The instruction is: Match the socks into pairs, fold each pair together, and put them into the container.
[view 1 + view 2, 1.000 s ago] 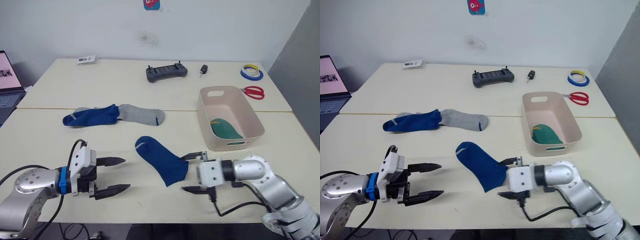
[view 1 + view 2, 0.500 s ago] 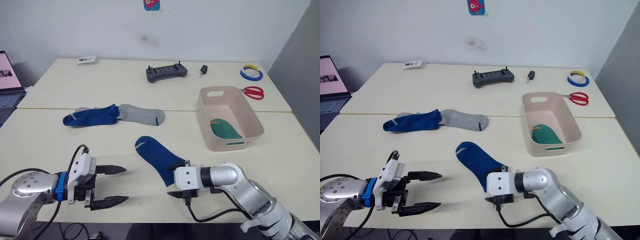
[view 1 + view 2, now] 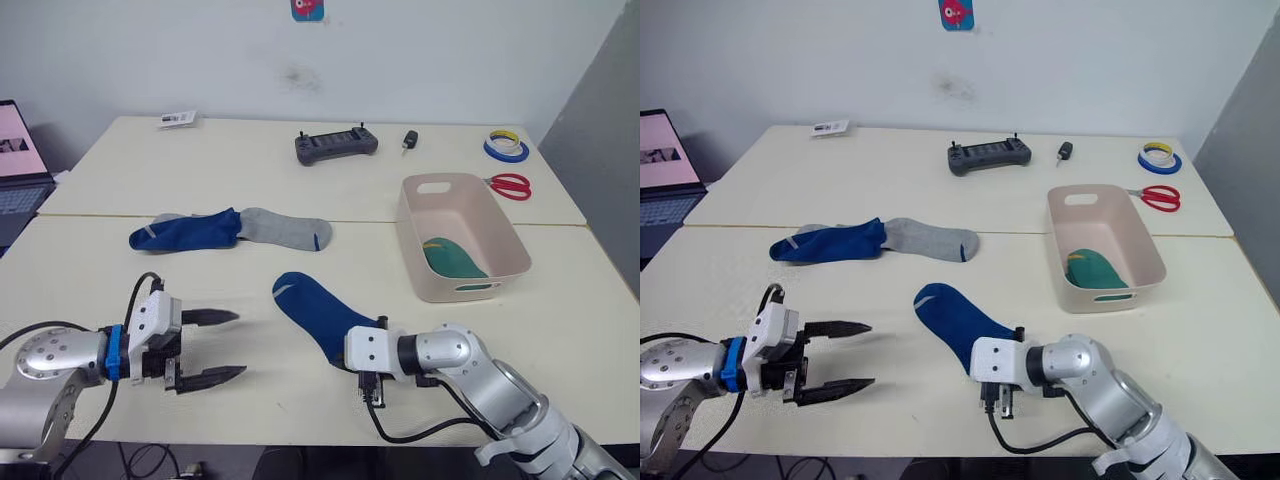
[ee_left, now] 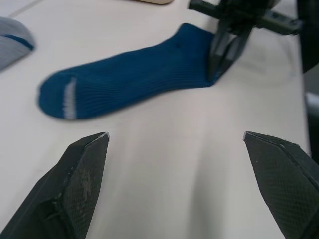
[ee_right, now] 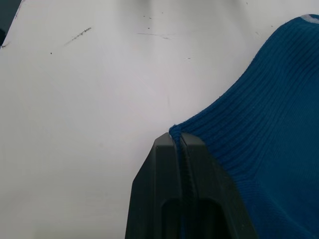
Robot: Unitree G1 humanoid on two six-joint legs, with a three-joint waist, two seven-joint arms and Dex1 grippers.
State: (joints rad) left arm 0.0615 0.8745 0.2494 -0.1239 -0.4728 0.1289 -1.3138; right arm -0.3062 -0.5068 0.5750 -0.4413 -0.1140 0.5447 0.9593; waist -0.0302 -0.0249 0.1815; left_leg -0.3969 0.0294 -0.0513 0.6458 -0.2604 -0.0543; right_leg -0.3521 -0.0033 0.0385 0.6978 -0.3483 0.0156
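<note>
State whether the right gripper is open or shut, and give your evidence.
Shut: the right gripper has its fingers pressed together, pinching the edge of the blue sock.

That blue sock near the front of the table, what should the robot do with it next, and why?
Probably lift it and carry it toward the other blue sock. The right gripper has its jaws pinched shut on the near blue sock at its edge, while its match lies farther back beside the grey sock, so pairing needs them brought together.
</note>
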